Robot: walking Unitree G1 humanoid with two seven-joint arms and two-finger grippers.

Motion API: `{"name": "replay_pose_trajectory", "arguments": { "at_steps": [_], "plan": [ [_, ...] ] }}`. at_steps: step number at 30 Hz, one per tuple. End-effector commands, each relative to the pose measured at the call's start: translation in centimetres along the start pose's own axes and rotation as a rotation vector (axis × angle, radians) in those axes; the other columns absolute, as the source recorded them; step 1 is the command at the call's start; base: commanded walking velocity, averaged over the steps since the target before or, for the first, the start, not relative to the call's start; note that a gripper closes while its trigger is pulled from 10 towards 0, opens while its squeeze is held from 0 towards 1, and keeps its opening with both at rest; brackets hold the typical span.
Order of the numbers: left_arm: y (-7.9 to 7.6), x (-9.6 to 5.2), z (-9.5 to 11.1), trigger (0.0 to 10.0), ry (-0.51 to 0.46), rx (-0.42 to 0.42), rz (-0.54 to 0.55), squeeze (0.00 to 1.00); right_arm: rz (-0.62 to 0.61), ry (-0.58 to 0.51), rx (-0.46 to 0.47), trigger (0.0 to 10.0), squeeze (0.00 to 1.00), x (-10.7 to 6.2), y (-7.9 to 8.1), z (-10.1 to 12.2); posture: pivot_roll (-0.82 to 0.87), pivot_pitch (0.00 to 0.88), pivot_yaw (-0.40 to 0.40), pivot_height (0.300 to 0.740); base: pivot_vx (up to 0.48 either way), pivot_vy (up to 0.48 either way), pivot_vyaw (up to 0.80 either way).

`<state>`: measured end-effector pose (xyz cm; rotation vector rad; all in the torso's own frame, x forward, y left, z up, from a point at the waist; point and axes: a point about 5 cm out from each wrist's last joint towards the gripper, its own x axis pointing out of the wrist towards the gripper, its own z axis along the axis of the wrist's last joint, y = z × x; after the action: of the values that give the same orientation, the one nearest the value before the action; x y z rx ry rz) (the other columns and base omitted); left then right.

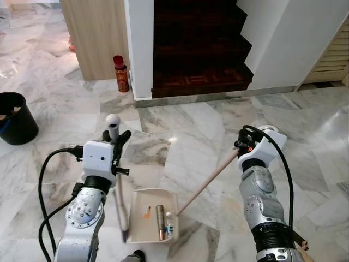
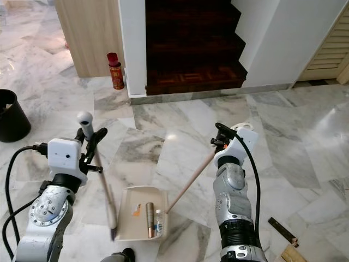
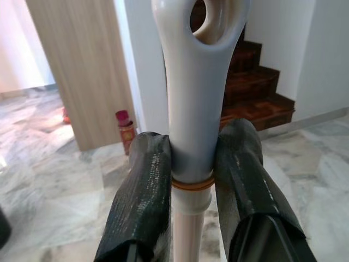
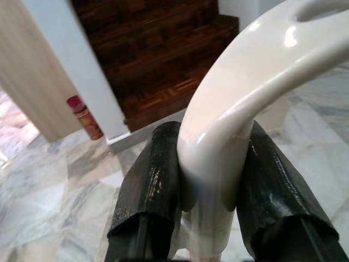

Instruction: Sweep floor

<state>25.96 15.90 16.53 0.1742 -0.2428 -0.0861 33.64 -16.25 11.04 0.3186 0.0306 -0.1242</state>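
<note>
On the marble floor before the staircase, our right tool pinches the dustpan handle, steadying the dustpan and its debris, while our left tool clamps the broom handle, angled down beside it for sweeping.

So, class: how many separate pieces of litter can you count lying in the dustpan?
3 in the dustpan: an orange scrap toward the robot's left, a brown tube in the middle, and a small clear bottle beside it on the right. Smaller bits may be hidden.
</note>
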Motion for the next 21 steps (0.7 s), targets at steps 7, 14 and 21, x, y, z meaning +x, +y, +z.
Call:
{"name": "replay_pose_trajectory", "arguments": {
  "at_steps": [7, 14, 21],
  "plan": [
    [-1.6, 0.7, 0.9, 10.0, -0.026, -0.078, -0.093, 0.00, 0.044, 0.002, 0.031, 10.0, 0.00, 0.1, 0.7, 0.1, 0.09, 0.087, -0.083, 0.740, 0.000, 0.000, 0.00],
    [-2.6, 0.6, 0.6, 10.0, -0.006, -0.107, -0.167, 0.00, 0.059, -0.002, 0.039, 10.0, 0.00, 0.1, 1.0, 0.2, 0.09, 0.079, -0.082, 0.740, 0.000, 0.000, 0.00],
    [-1.4, 0.2, -0.9, 10.0, 0.023, -0.093, -0.049, 0.00, 0.039, -0.025, 0.050, 10.0, 0.00, -0.2, 0.5, 0.4, 0.09, 0.070, -0.078, 0.740, 0.000, 0.000, 0.00]
  ]
}}
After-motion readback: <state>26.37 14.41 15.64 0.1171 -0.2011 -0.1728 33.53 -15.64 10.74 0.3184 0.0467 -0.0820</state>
